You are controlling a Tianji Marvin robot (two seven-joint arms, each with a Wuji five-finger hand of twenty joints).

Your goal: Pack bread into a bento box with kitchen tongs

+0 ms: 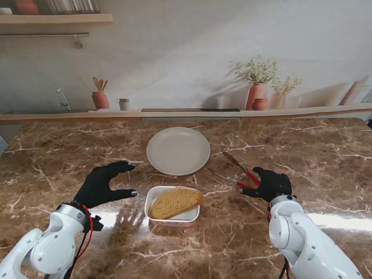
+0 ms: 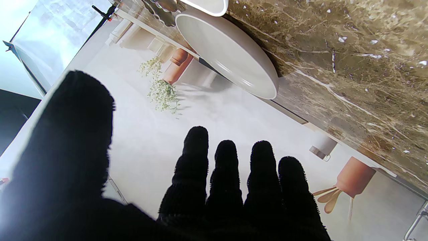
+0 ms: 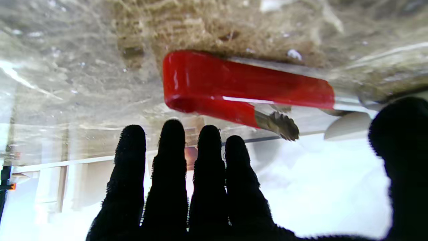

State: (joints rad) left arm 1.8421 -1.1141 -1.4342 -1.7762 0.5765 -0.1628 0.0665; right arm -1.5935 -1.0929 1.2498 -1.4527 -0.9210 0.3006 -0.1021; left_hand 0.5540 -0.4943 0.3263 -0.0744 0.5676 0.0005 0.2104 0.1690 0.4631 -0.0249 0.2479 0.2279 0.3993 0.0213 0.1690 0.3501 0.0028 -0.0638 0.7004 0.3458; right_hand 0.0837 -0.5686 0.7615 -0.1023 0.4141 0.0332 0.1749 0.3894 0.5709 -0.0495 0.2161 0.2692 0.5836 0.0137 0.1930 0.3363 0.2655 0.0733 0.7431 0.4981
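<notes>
Stand view: bread point(image 1: 175, 201) in bento box point(image 1: 156, 216); tongs point(image 1: 237, 170) on surface by right hand point(image 1: 268, 184); both hands empty, fingers apart, incl. left hand point(image 1: 104, 184).

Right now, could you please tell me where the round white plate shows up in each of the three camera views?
Stand view: the round white plate lies mid-table, farther from me than the white bento box with the bread slice.
Left wrist view: its rim fills the upper middle.
Right wrist view: probably the pale rounded edge by the red-handled tongs; uncertain.
Shared landmark: the brown marble tabletop.
</notes>
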